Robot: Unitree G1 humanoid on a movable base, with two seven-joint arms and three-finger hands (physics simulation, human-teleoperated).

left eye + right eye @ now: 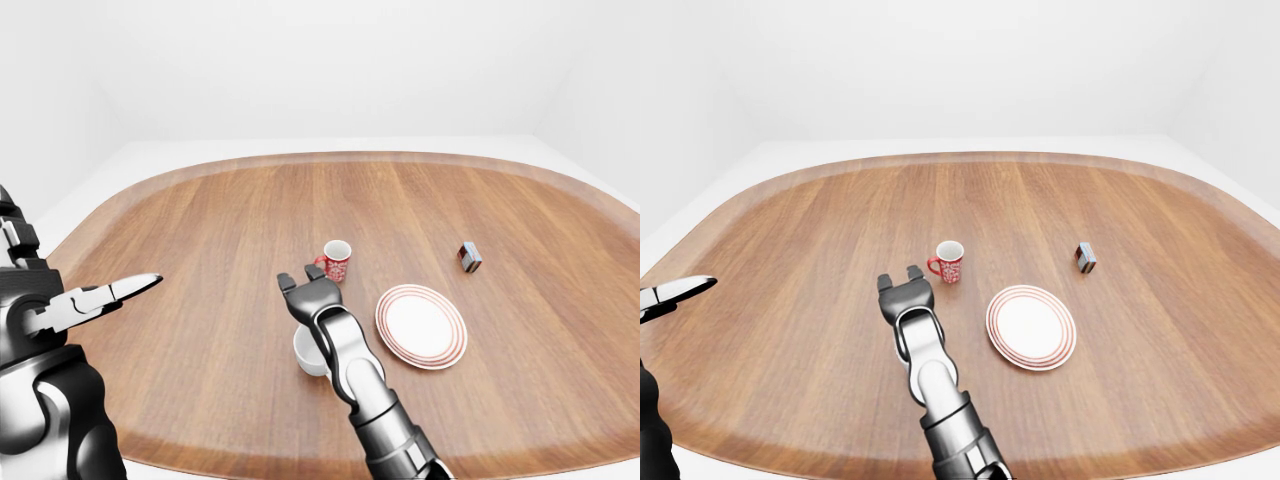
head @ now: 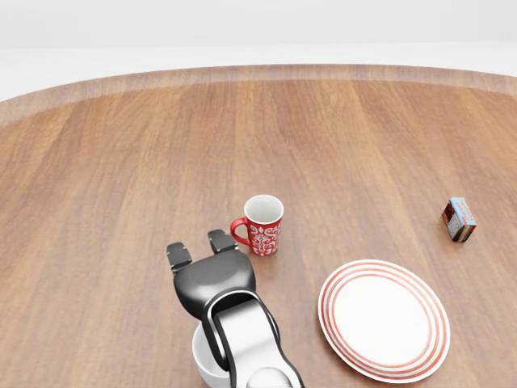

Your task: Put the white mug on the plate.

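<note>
Right hand (image 1: 901, 279) over the table (image 1: 790, 300), fingers spread; red mug (image 1: 948, 261) just beyond; plate (image 1: 1031, 327) to the right; small box (image 1: 1086, 257) farther right.

A red mug (image 2: 263, 225) with white flowers stands upright on the big wooden table (image 2: 121, 178). A little box (image 2: 459, 219) sits far off to the right.

We see a table (image 1: 200, 230) of warm brown wood grain with a paler rim. The white mug (image 1: 306, 355) is plain white. The plate (image 2: 384, 319) is white with thin red rings round its edge. The red mug (image 2: 262, 225) carries a white floral pattern and is white inside. The small box (image 2: 459, 219) shows blue, orange and white. Our right hand (image 2: 202, 257) is glossy black, its fingers (image 2: 178, 255) black too; the forearm is white.
</note>
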